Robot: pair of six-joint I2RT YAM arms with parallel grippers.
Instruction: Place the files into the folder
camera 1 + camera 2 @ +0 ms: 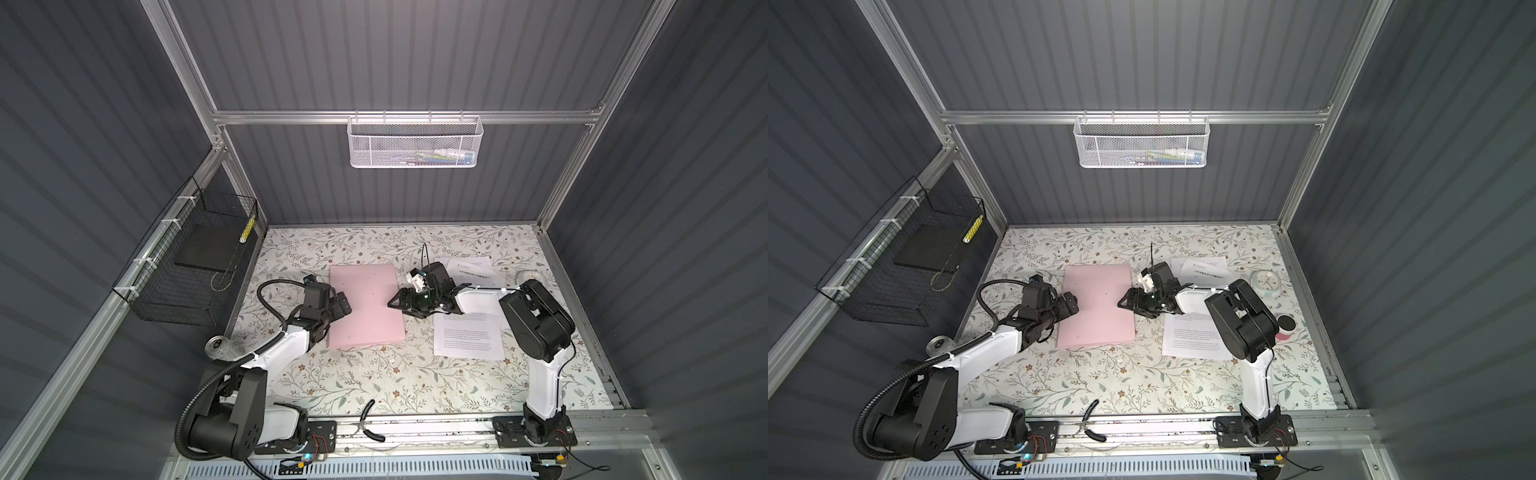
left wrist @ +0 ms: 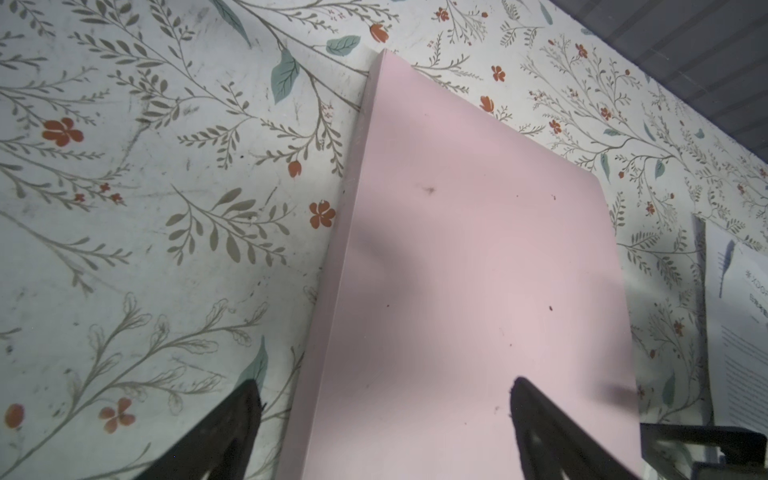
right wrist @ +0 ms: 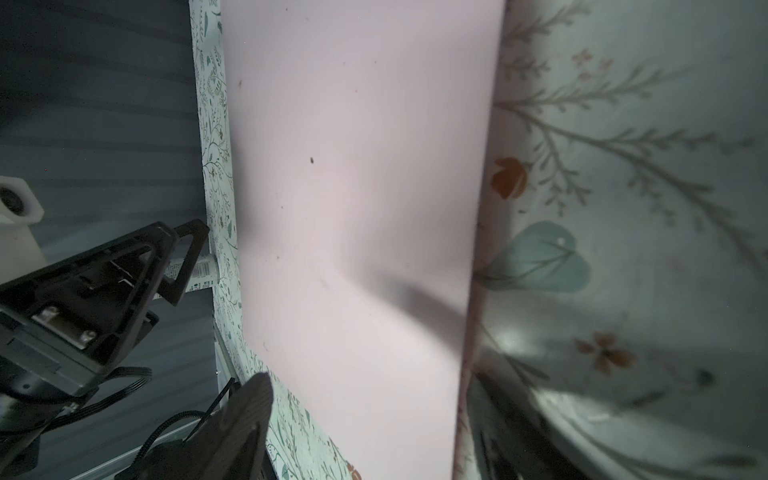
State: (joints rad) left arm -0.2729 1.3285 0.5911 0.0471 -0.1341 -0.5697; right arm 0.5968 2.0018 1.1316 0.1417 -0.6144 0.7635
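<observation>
Folder (image 1: pixel 365 305) lay closed and flat mid-desk (image 1: pixel 374 382), inside hidden. Left gripper (image 1: pixel 344 304) sat over its left edge, fingers (image 2: pixel 540 424) spread, gripping nothing. Right gripper (image 1: pixel 393 302) was at the folder's right edge, fingers apart; one was blurred in the wrist view, so contact was unclear. Files (image 1: pixel 467 336) lay near the desk's right edge, partly covered by the right arm.

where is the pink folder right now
In both top views the folder lies closed mid-table, between the left end effector and right end effector, files to its right.
</observation>
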